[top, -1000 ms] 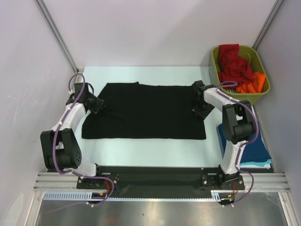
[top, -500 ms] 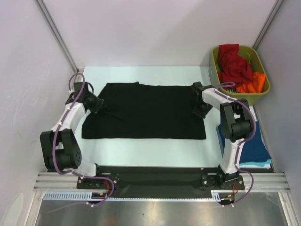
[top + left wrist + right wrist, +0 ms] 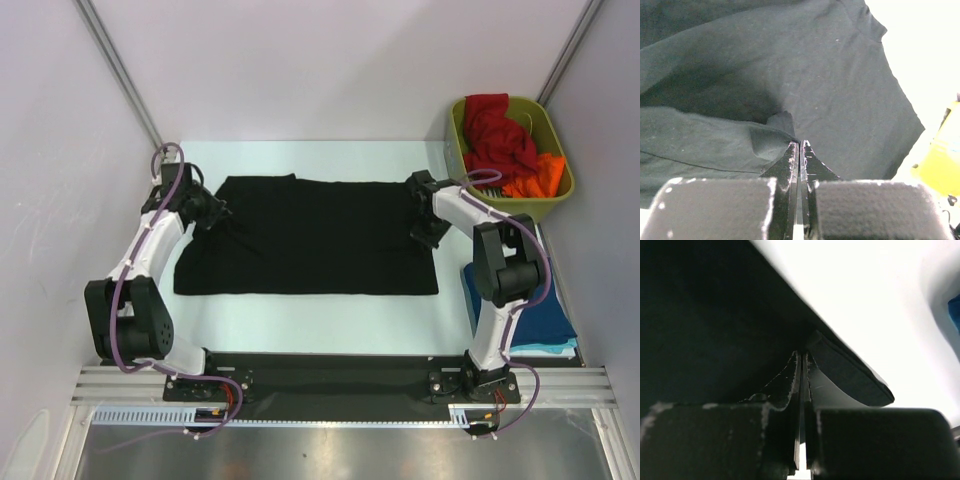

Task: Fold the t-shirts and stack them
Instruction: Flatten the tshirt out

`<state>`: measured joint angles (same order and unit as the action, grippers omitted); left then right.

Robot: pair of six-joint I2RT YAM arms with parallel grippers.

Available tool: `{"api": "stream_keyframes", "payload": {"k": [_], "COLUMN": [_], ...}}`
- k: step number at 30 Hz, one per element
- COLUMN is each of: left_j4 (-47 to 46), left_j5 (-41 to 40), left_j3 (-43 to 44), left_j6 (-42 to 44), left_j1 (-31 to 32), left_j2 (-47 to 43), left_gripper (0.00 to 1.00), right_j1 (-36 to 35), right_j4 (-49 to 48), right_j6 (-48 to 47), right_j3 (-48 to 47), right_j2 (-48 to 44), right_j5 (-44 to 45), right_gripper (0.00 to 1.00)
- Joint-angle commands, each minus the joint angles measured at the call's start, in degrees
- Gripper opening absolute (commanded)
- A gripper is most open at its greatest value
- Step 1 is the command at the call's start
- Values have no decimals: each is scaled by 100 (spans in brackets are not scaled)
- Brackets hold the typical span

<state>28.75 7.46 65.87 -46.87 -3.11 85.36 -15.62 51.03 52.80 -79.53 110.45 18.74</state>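
Lab cell: white panels (image 3: 330, 60), aluminium rail (image 3: 570, 381)

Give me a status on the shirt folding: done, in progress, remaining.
Done: a folded dark blue t-shirt lies stacked on a teal one beside the right arm's base. In hand: the black t-shirt lies spread flat, with the left gripper and right gripper each shut on an opposite edge. Left: folding it, then the red t-shirt and orange t-shirt heaped in the olive bin.
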Motion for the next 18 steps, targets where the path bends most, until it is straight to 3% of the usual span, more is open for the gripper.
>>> {"api": "stream_keyframes", "payload": {"k": [1, 9, 12, 15, 18], "left_j4": [51, -141, -624, -1423, -1470], "left_j5": [203, 27, -26, 281, 309], "left_j3": [304, 295, 225, 146, 505], "left_j6": [117, 117, 257, 678, 1214], "left_j1": [56, 268, 268, 268, 268], "left_j2": [-204, -1073, -1565, -2144, -2435], "left_gripper": [0, 0, 0, 0, 0], "right_j1": [-73, -231, -223, -240, -266], "right_j4": [-294, -1050, -1270, -1122, -1042], "right_j6": [-401, -788, -1121, -1552, -1798], "right_j3": [16, -106, -457, -1046, -1285], "right_j2": [-533, -1113, -1114, -974, -1165], "right_j5": [-80, -529, -634, -758, -706], "right_gripper": [0, 0, 0, 0, 0]}}
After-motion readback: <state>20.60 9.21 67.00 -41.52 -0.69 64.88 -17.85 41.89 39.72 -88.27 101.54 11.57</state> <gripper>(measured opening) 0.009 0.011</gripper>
